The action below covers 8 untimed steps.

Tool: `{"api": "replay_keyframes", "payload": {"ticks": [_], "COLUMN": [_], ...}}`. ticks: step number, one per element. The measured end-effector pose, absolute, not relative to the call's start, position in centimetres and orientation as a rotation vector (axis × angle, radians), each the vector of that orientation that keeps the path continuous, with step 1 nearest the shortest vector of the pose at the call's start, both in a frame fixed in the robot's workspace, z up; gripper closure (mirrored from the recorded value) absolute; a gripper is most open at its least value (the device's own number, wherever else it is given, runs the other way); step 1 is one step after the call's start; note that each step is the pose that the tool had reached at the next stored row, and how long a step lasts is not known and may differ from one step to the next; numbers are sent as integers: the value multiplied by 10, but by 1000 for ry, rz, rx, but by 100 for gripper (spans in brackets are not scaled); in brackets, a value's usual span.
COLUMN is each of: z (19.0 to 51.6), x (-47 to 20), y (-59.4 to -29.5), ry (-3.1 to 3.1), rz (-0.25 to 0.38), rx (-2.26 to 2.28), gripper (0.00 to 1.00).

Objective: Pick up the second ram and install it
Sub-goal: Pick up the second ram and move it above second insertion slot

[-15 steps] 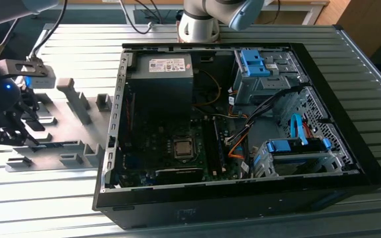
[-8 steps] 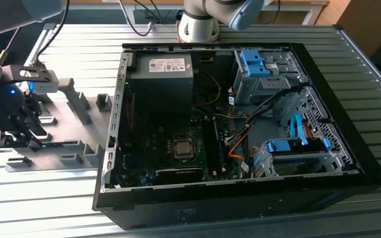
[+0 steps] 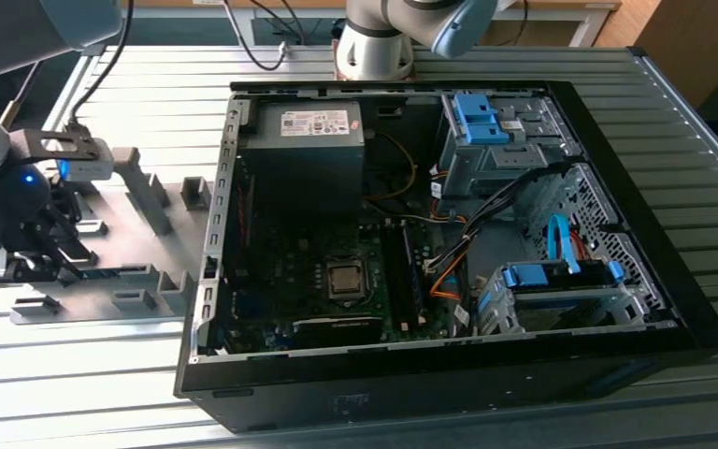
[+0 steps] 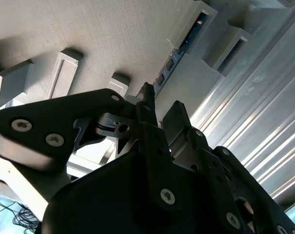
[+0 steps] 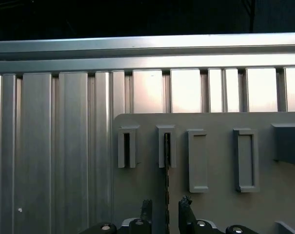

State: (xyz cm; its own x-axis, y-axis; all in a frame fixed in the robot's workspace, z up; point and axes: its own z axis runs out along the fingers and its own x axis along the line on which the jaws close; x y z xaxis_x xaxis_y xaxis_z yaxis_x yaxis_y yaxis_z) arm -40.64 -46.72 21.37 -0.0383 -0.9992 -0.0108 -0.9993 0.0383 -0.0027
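Standing on its thin edge, the second ram point(image 5: 167, 190) sits in the slot of a small grey block point(image 5: 160, 146). In the second wrist view its blue-green edge point(image 4: 174, 57) runs from that block point(image 4: 196, 19) down toward the arm.

The jaws are open, with one on each side of the ram. In the first wrist view there is a little gap between the stick and each of the fingertips point(image 5: 185, 207), so they hold nothing yet.

The step in hand looks like the grab. To do it well, I think the stick should stay right in the middle of the gap. Then both sides would press its flat faces at the same time. If one side pushed first, the thin board could tip or bend in its slot. A soft, even squeeze seems best.

The block stands on a grey plate point(image 3: 116, 224) on the ribbed metal counter point(image 3: 709, 187). The open computer case point(image 3: 459, 383) lies well apart, toward the exterior view's right.
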Motion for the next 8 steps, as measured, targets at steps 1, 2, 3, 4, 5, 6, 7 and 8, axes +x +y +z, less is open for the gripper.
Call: {"api": "replay_keyframes", "payload": {"ticks": [1, 2, 3, 4, 5, 6, 7, 8], "z": [213, 213, 213, 213, 213, 213, 213, 213], "x": [-406, -406, -406, -406, -406, -406, -406, -406], "y": [-467, -467, -467, -467, -467, -467, -467, -467], "ry": [2257, 2257, 2257, 2257, 2257, 2257, 2257, 2257], "rz": [9, 9, 9, 9, 9, 9, 9, 9], "rx": [-2172, -2172, -2172, -2172, -2172, -2172, -2172, -2172], "gripper": [65, 65, 65, 65, 65, 65, 65, 65]}}
